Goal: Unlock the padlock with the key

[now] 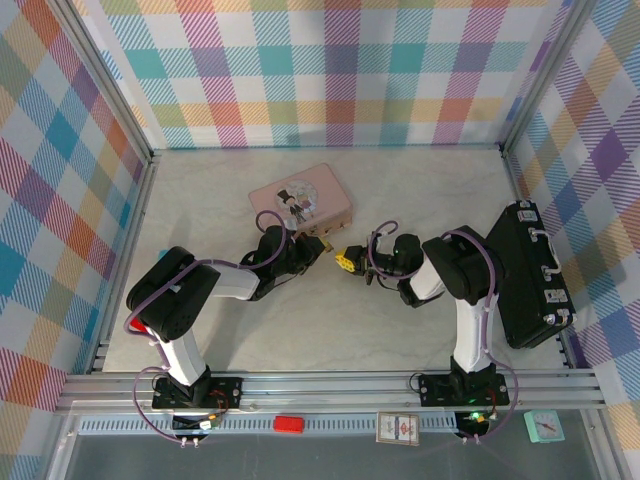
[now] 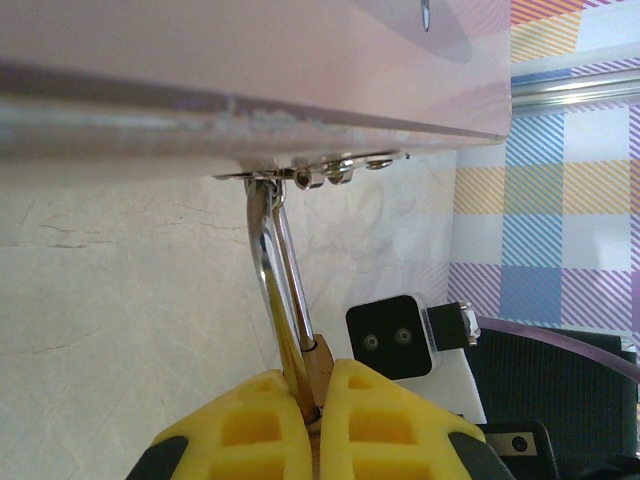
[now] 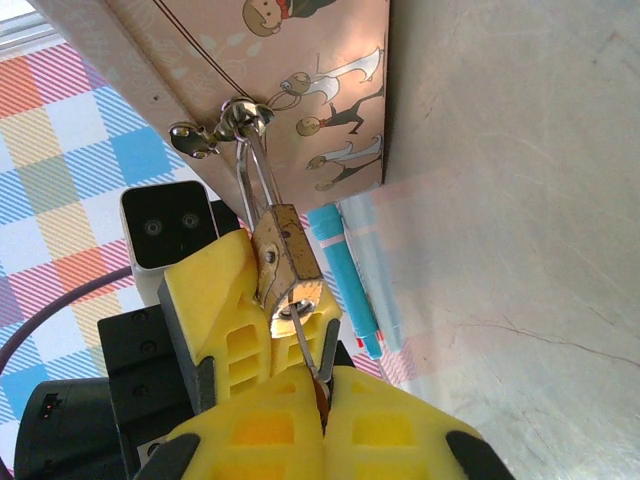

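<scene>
From above, my left gripper (image 1: 322, 244) and right gripper (image 1: 347, 261) meet nose to nose just in front of the pink tin (image 1: 300, 203) on the table (image 1: 400, 200); both are pinched narrow

On my left wrist, the yellow fingers (image 2: 250, 425) are clamped on the brass body of the padlock (image 2: 313, 372); its shackle (image 2: 275, 260) runs up and hooks through the tin's clasp (image 2: 300, 178), so the lock's long axis runs from my grip to the tin, keyhole end away from it

On my right wrist, my fingers (image 3: 260, 425) hold the key (image 3: 305, 345); its thin shank lies in line with the lock, tip pointing at the tin and apparently seated in the keyhole; I judge the step to be insertion done, turn pending; next I must twist about the key's own axis while the left holds the body steady
</scene>
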{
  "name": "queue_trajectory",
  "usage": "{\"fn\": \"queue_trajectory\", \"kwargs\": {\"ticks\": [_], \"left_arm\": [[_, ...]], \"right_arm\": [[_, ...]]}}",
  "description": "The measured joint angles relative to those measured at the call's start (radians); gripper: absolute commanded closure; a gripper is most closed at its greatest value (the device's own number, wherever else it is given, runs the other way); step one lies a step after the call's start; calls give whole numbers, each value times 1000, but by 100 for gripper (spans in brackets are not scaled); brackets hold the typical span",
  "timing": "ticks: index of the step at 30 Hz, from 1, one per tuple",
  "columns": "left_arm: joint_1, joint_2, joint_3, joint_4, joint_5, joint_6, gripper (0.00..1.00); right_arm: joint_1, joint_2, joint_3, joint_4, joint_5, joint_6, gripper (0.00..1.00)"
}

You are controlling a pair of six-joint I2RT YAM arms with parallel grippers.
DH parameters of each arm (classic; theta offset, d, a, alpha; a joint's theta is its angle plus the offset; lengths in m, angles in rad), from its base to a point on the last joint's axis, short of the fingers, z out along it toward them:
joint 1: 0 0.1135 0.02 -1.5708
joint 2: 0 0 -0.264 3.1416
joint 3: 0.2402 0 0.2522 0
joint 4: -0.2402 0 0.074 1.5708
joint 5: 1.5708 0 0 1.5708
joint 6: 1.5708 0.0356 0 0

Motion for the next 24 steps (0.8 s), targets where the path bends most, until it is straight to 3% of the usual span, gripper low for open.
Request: {"fn": "queue_trajectory", "kwargs": {"ticks": [24], "left_arm": [[-3, 0, 0, 0, -3, 0, 100]], "right_arm": [[19, 11, 5, 0, 11, 1, 100]]}}
